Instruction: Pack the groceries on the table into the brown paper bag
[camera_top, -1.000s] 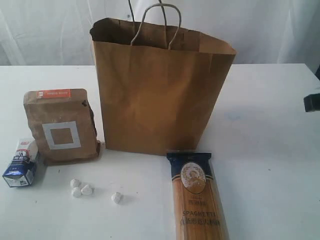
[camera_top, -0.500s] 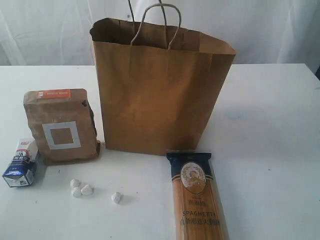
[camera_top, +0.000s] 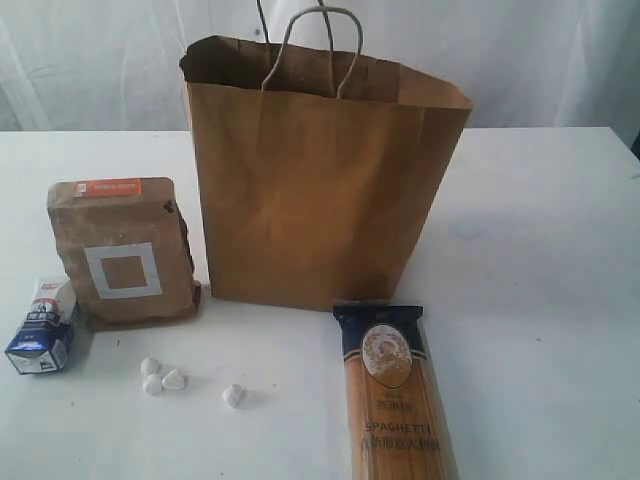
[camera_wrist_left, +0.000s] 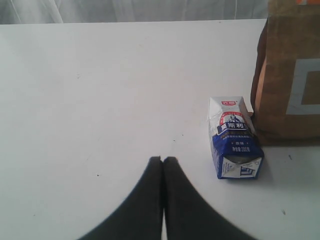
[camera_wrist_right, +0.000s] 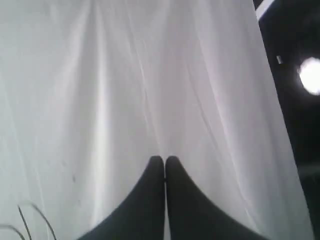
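Bag (camera_top: 320, 180) stands upright on the table (camera_top: 540, 260), mouth open, handles up. What it already holds I cannot see.

Three groceries lie outside it:
- Pouch (camera_top: 122, 250): upright, just left of the bag. I judge it the heaviest. It is soft paper over loose fill and will likely sag. Take it high, across the narrow sides near the folded top.
- Carton (camera_top: 42, 328): on its side, further left of the bag, beyond the pouch and against its base. Light, with card walls that dent under a hard squeeze. Pinch mid-body across the narrow faces.
- Spaghetti (camera_top: 395, 395): flat in front of the bag's right half, dark end close to the bag's foot. Long, with slick film and brittle strands inside. Grip across the width near the middle so it balances, then feed it in end-first.

Small white lumps (camera_top: 160, 378) sit in front of the bag's left corner. I cannot tell what they are.

My pose:
- Left gripper (camera_wrist_left: 163, 160) is low over the table and aimed nearly level along it, jaws pressed together and empty. The carton is near the tips, off my line.
- Right gripper (camera_wrist_right: 164, 159) is raised and faces the white curtain (camera_wrist_right: 125, 75), with no table in its sight. Jaws pressed together, nothing between.

Neither arm shows in the exterior view.
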